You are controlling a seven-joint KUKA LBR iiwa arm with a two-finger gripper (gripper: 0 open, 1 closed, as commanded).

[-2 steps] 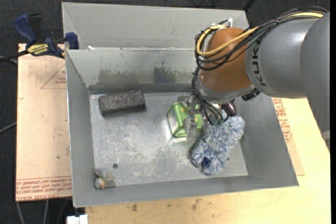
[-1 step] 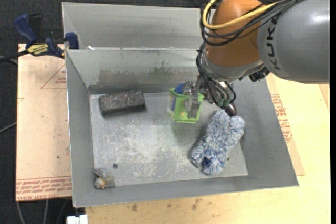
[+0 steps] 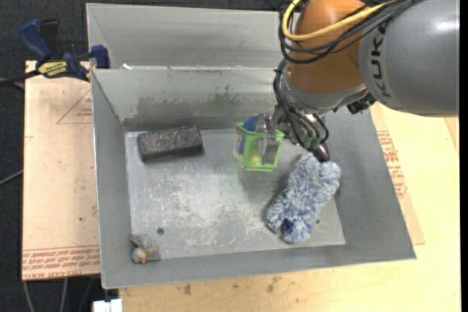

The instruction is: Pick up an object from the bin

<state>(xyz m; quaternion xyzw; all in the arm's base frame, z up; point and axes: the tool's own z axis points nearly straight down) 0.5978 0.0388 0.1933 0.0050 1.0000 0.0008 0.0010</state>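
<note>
Tool (image 3: 271,144) low over a green plastic piece (image 3: 251,151), centre right of the frame.

We see the small boxy green piece, with a blue bit at its top, touching or just under the tool's left side, its longer side running up and down the frame. We cannot tell how far the tool is open, or whether it has hold of anything. A fluffy blue-and-white duster (image 3: 304,197) lies just beside, lower right, and the sloped back wall is near above. The flat, scuffed floor of the bin (image 3: 205,208) leaves free room to the left, where a dark grey block (image 3: 170,142) sits well apart.
</note>
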